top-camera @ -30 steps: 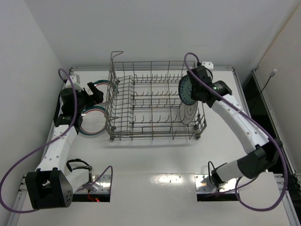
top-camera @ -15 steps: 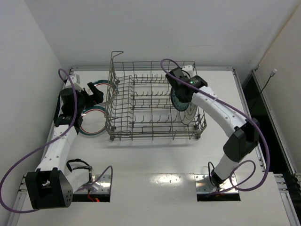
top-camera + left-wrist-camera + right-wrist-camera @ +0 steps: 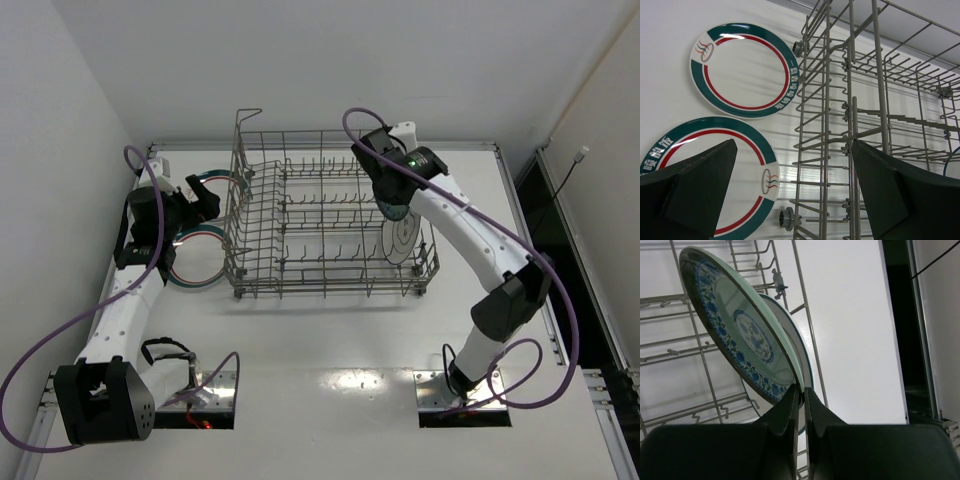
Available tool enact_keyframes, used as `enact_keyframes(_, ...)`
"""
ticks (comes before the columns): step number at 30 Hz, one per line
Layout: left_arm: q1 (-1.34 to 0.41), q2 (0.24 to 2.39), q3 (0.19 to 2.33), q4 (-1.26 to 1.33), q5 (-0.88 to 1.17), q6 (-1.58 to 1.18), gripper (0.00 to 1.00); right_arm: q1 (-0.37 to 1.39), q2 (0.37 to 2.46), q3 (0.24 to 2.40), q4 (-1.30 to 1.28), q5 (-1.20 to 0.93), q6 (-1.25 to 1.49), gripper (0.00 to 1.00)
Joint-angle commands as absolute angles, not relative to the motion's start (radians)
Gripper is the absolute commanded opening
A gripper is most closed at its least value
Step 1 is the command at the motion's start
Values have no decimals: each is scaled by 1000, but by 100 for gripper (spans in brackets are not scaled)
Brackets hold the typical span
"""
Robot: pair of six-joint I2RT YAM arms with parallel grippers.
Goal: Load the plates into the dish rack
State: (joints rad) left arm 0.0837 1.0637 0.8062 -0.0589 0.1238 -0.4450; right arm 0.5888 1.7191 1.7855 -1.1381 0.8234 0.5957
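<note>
My right gripper point(image 3: 388, 192) is shut on the rim of the teal-blue patterned plate point(image 3: 394, 208) and holds it on edge over the right end of the grey wire dish rack point(image 3: 300, 225). In the right wrist view my gripper point(image 3: 801, 390) pinches the plate point(image 3: 745, 335) at its lower edge. The white plate with grey rings point(image 3: 402, 242) stands in the rack just behind it point(image 3: 805, 357). Two white plates with teal-and-red rims lie flat left of the rack point(image 3: 742, 70) point(image 3: 735, 165). My left gripper point(image 3: 795, 195) is open above them point(image 3: 205, 198), empty.
The rack's taller wire loop point(image 3: 245, 120) rises at its back left corner. A white wall runs close along the left side of the table. The table's right edge point(image 3: 515, 190) borders a dark gap. The rack's side wall point(image 3: 850, 125) stands next to my left fingers.
My right arm has moved a little over the rack with the teal-blue plate, turning it slightly next to the standing white plate. The left arm has not moved.
</note>
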Motion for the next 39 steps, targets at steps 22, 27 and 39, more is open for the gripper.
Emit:
enact_keyframes(22,72,1051,828,-31,121,-428,99,592,1887,1753,-1154,664,578,0)
enact_keyframes(27,72,1051,828,-31,112,-428,99,583,1896,1744,-1144,572,578,0)
enact_keyframes(39,72,1051,828,-40,112,-428,99,583,1927,1744,-1163,506,551,5)
